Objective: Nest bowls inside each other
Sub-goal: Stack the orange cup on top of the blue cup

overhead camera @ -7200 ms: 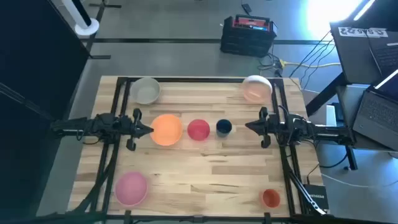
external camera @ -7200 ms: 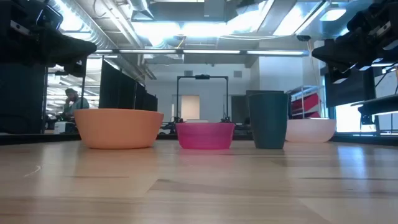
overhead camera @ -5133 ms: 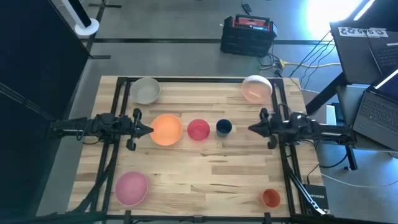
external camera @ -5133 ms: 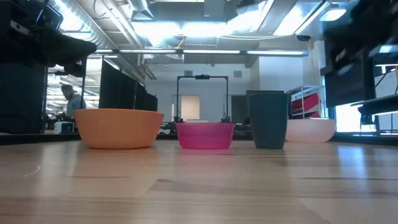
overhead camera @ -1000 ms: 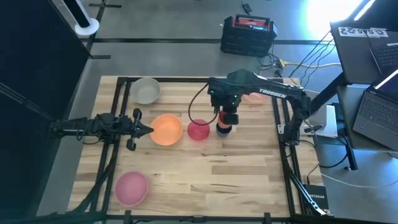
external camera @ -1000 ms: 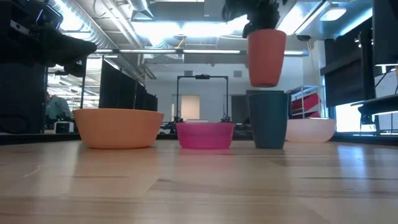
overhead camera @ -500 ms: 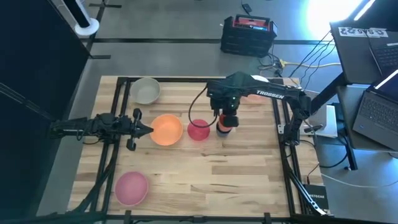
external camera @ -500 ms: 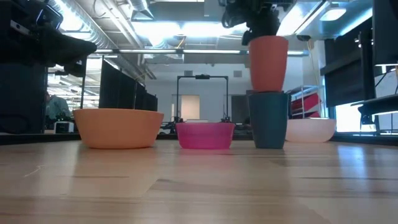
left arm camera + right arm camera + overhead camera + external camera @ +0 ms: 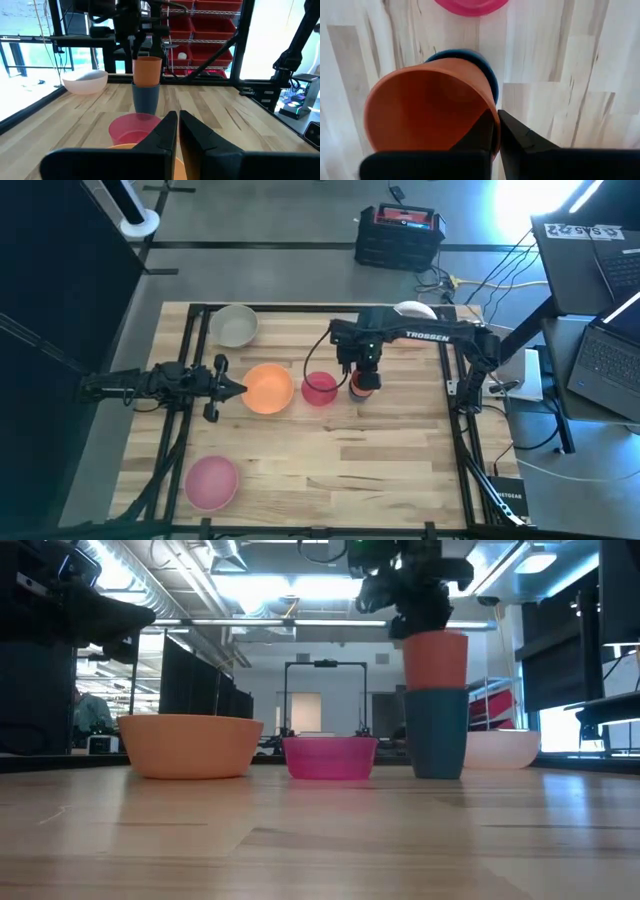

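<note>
From above, the right arm covers the blue bowl [image 9: 438, 733] and most of the peach bowl [image 9: 412, 310] at the far right corner. The right claw [image 9: 495, 131] pinches the rim of the orange-red bowl [image 9: 435, 660], which stands upright, mouth up, set in the blue bowl's mouth mid-worktop beside the red-pink bowl [image 9: 319, 389]. The left claw [image 9: 241, 389] rests clenched at the left edge.

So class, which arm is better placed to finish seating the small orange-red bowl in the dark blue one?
The right: its gripper already pinches the orange-red bowl rim directly above the dark blue bowl. The left gripper waits shut beside the orange bowl.
</note>
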`<state>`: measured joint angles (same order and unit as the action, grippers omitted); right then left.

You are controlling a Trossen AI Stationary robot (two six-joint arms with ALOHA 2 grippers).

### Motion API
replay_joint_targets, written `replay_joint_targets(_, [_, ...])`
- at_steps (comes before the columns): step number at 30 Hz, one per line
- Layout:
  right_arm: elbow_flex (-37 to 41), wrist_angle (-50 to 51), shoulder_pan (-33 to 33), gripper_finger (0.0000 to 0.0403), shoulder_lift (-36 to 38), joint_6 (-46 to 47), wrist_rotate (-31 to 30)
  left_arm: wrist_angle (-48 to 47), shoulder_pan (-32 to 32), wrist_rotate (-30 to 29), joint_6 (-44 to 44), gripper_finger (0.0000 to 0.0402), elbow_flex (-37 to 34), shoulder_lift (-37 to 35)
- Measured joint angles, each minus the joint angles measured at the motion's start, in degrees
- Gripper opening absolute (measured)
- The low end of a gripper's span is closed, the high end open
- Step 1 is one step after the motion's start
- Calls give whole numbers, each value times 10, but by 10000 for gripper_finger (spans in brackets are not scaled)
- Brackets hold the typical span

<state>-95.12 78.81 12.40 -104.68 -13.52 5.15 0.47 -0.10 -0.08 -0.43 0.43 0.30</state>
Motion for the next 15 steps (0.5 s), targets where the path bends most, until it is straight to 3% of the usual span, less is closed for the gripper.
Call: replay_joint_targets(15, [104, -23, 4, 0, 28, -5, 0, 0, 0, 0, 0, 1, 0, 0])
